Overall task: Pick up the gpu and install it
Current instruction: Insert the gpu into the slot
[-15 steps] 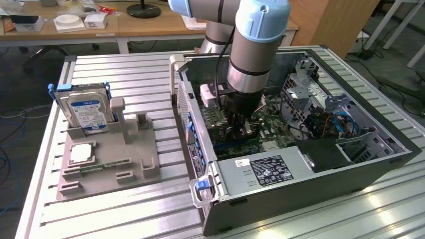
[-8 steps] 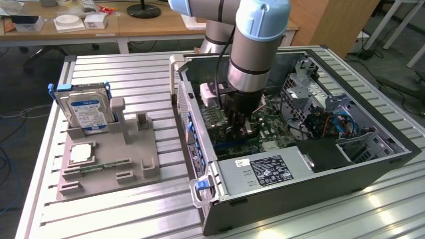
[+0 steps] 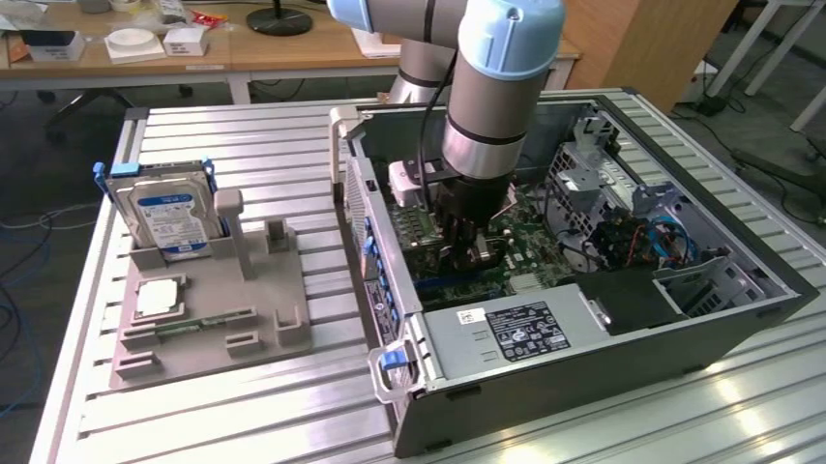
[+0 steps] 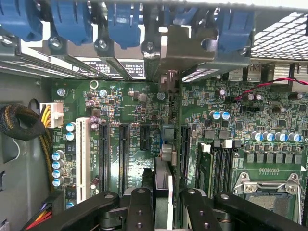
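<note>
Inside the open PC case (image 3: 722,290), the arm's gripper (image 3: 471,253) hangs low over the motherboard (image 3: 529,251), its claw drawn narrow onto the gpu (image 4: 169,159), which it holds edge-on, as the wrist view shows. The card runs upright from between the black fingers (image 4: 139,204) toward the rear wall, its silver bracket (image 4: 185,45) up among the blue latches (image 4: 72,19). Whether the card's edge is seated in a slot or just above it cannot be told.

Done well, by my reading, this step means keeping the card square to the black slots (image 4: 122,151), its bracket lined with the rear opening, and pressing straight down without twist.

Tight quarters surround it: more slots lie just beside the card, small capacitors (image 4: 219,115) dot the board, and a red wire (image 4: 262,86) crosses near the rear wall. A cable bundle (image 4: 21,122) bulges at the board's far side. The CPU socket (image 4: 267,185) sits close to the fingers. Outside the case, toward the exterior view's left, a hard drive (image 3: 168,213) stands in a grey fixture (image 3: 213,319), well apart.
</note>
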Controlling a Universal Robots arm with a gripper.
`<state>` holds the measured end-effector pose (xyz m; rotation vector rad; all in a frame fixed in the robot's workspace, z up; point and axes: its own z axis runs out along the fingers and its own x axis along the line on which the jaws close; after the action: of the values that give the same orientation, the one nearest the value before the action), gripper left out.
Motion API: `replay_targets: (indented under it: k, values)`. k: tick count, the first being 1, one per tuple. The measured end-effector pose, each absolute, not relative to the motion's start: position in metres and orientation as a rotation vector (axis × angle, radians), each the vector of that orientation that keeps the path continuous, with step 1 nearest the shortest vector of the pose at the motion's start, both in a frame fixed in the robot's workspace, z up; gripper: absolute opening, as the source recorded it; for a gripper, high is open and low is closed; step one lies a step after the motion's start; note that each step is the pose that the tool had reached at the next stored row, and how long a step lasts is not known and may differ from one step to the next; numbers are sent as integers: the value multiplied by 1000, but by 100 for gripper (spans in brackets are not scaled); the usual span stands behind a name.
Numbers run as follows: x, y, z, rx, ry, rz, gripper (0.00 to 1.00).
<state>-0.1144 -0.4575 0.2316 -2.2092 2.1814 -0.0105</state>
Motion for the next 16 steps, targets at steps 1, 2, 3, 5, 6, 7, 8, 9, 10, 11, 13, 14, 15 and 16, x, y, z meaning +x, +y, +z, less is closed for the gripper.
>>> replay_targets:
  k: [1,2,3,5,6,7,8,9,10,11,13,14,15,16]
  values:
    - [-114,-458,232,-2209,2182,-11,27]
    - [-114,-458,232,-2209,2181,-11,27]
    - [-114,-458,232,-2209,2181,-10,27]
    - [-114,-458,232,-2209,2182,-10,27]
    - [-113,-458,232,-2209,2182,-10,27]
    - [-112,-458,232,-2209,2182,-10,27]
    - [-111,-458,232,-2209,2182,-10,27]
    - [-111,-458,232,-2209,2182,-10,27]
    - [-111,-458,232,-2209,2182,-11,27]
    - [-111,-458,232,-2209,2182,-10,27]
    - [-111,-458,232,-2209,2181,-10,27]
    - [-111,-457,232,-2209,2181,-10,27]
    - [-111,-458,232,-2209,2182,-10,27]
    - [-111,-458,231,-2209,2182,-11,27]
